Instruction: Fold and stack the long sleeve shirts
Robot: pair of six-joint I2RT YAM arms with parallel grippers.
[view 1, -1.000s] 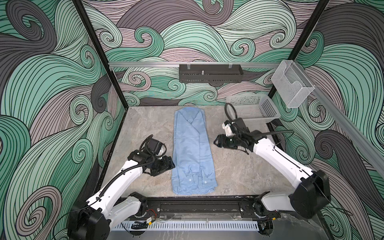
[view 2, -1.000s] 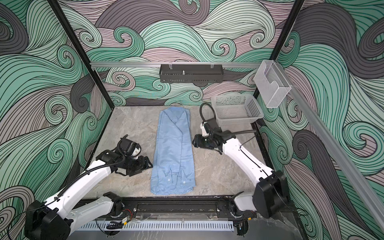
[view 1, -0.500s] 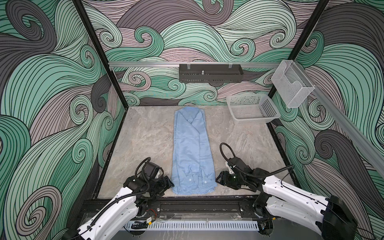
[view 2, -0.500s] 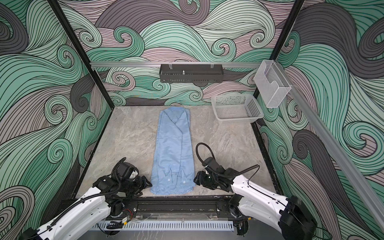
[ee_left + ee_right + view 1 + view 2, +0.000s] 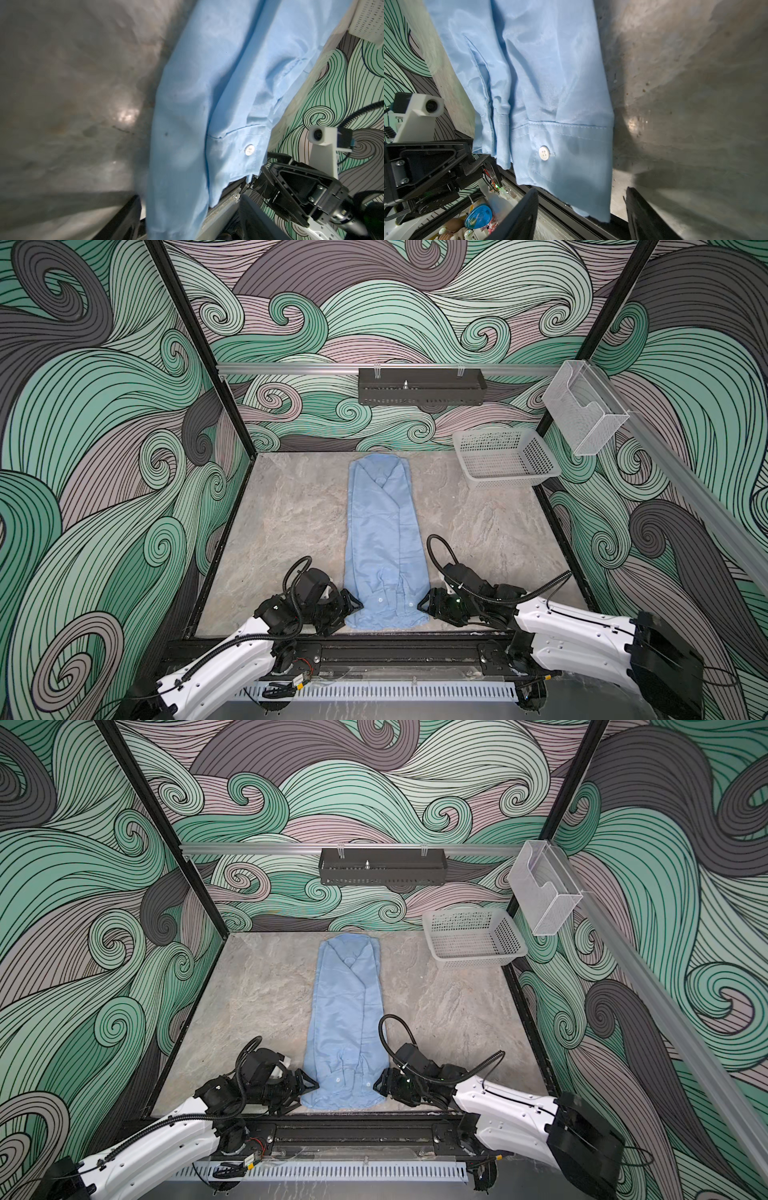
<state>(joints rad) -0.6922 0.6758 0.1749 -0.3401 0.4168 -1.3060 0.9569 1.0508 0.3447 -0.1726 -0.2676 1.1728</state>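
Folded blue shirt [image 5: 382, 539] flat on table [image 5: 291, 531], left gripper [image 5: 354, 609] and right gripper [image 5: 422, 606] at its near corners, both jaws open

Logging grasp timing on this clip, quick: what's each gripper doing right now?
Left gripper: open, at the shirt's near corner, holding nothing.
Right gripper: open, the shirt's cuff corner sits between its jaws but is not gripped.
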